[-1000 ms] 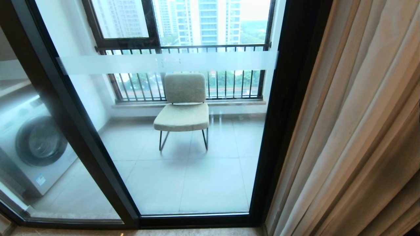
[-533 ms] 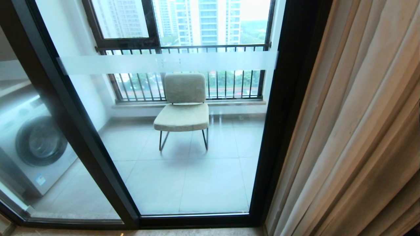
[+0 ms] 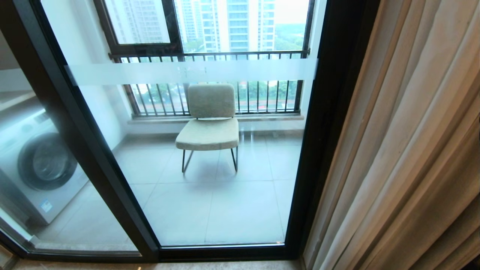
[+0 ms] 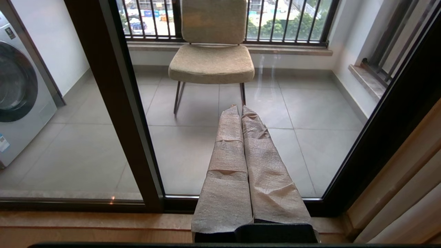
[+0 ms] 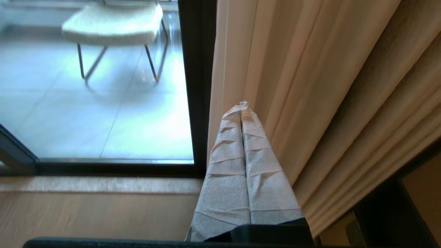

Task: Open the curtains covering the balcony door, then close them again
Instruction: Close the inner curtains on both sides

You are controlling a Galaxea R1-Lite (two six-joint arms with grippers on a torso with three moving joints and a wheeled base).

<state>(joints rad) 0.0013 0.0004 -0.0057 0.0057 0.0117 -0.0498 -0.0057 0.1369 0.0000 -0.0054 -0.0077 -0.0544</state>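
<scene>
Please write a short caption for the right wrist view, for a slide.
Right gripper, shut and empty, beside the gathered curtains, with the balcony door uncovered.

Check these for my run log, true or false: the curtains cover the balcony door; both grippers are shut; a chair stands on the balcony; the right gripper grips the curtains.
1. The curtains cover the balcony door. False: they are bunched at the right, the glass bare.
2. The left gripper and the right gripper are shut. True.
3. A chair stands on the balcony. True.
4. The right gripper grips the curtains. False: it is shut on nothing, tips by the folds.
</scene>
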